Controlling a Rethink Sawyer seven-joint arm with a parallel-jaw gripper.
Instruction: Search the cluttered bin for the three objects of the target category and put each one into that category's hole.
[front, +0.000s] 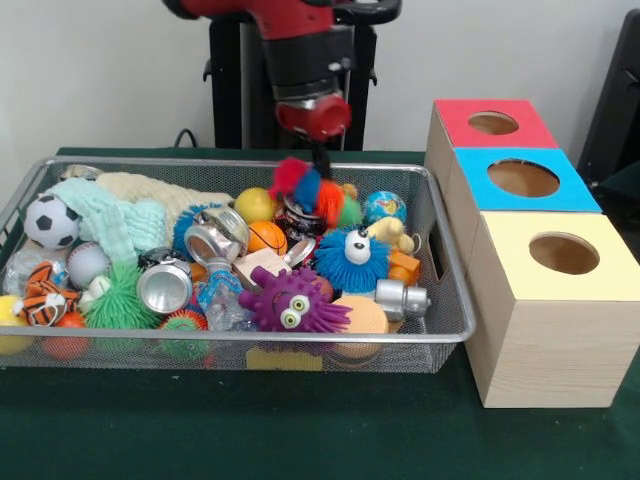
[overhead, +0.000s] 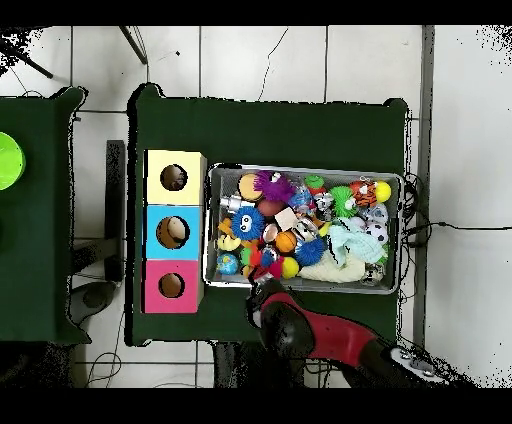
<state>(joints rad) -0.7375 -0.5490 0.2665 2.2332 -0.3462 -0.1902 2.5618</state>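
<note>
Above the bin's far side, gripper (front: 320, 150) over a red-orange-blue fuzzy toy (front: 308, 187); finger state impossible to tell. Around it, cluttered wire bin (front: 450, 300); beside that, red box (front: 492, 125), blue box (front: 522, 180), yellow box (front: 560, 255), each with a hole.

No words, labels, brands or numbers can be read on anything in either view.

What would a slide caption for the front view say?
Red robot arm over a multicoloured fuzzy toy in a cluttered wire bin beside three holed boxes.
</note>
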